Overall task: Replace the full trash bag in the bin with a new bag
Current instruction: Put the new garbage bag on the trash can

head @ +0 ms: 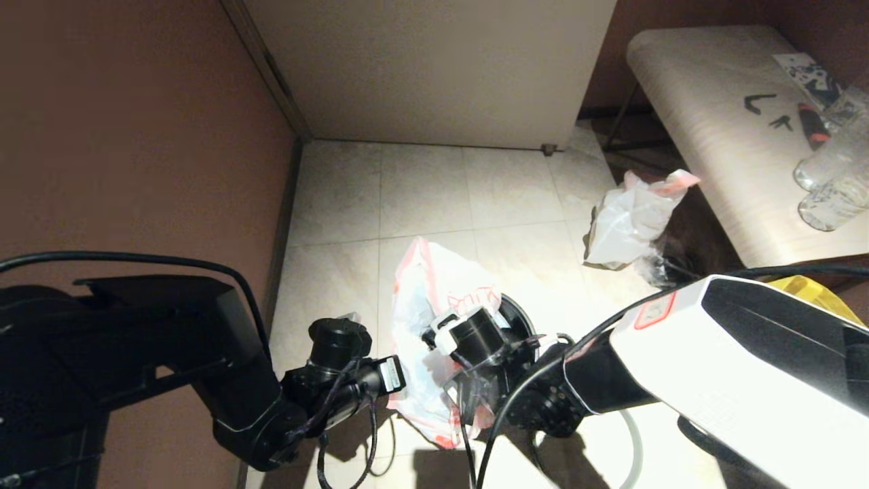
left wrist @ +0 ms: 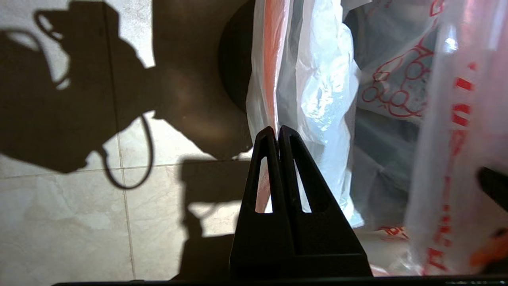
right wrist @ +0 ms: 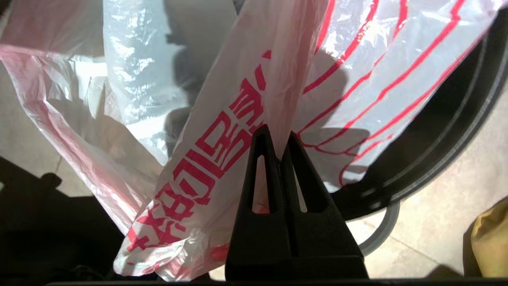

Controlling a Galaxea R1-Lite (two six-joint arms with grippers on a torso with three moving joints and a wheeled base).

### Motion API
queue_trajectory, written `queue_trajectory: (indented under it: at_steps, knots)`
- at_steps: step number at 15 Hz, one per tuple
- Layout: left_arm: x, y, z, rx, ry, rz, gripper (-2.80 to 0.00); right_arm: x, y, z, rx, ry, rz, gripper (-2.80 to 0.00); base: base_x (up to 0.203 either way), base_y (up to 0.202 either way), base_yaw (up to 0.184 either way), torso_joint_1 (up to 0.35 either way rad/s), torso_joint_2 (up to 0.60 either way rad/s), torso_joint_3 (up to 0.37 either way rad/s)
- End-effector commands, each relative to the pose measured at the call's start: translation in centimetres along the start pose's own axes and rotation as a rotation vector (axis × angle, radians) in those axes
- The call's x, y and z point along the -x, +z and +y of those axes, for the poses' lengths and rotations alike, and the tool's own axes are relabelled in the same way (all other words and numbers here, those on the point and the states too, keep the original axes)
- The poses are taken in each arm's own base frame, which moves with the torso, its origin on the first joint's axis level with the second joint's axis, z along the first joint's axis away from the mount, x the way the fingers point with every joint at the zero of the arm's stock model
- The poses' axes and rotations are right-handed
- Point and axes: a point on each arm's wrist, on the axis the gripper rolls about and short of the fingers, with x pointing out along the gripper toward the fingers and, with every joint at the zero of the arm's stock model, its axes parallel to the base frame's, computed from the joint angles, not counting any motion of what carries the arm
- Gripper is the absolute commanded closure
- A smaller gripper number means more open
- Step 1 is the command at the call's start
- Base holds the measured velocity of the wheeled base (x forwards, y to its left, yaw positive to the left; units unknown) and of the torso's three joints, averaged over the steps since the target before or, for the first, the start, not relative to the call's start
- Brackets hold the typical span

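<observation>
Both hands are on the plastic here. The left hand, on the near-left side of the bin, has its fingers pressed together on a pink-edged fold of the new bag, the translucent one with the red cartoon outline. The right hand, reaching in from the near right, is pinching the opposite side of that bag, a strip with red lettering. Held at two opposite edges like this, the bag's mouth looks set to be spread over the grey-ringed rim, I'd say. The bag stands tall over the bin's left side, its long axis roughly vertical, mouth edge up and far, lower end trailing toward the near floor. The bin's black rim peeks out on the right of the plastic. The full trash bag sits well apart on the floor at far right, slumped by the desk, pink top edge pointing up and right.
</observation>
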Motion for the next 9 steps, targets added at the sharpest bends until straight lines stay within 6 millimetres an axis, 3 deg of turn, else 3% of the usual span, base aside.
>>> queue_trajectory:
  at_steps: [1, 4, 5, 9]
  knots:
    - [-0.35, -0.20, 0.22, 0.002, 0.009, 0.003, 0.00, 1.86, 0.65, -0.82, -0.011, -0.003, -0.025, 0.00, 0.000, 0.000, 0.000, 0.000, 0.00, 0.000]
    - [-0.73, -0.19, 0.16, 0.001, 0.019, -0.005, 0.00, 2.73, 0.43, -1.40, -0.017, -0.006, -0.022, 0.00, 0.000, 0.000, 0.000, 0.000, 0.00, 0.000]
    - [-0.70, -0.21, 0.17, 0.001, 0.020, -0.005, -2.80, 2.69, 0.38, -1.38, -0.036, -0.006, -0.019, 0.00, 0.000, 0.000, 0.000, 0.000, 0.00, 0.000]
    - [-1.30, -0.90, 0.47, -0.012, 0.032, 0.019, -2.80, 2.46, 0.35, -1.27, -0.047, -0.004, -0.021, 0.00, 0.000, 0.000, 0.000, 0.000, 0.00, 0.000]
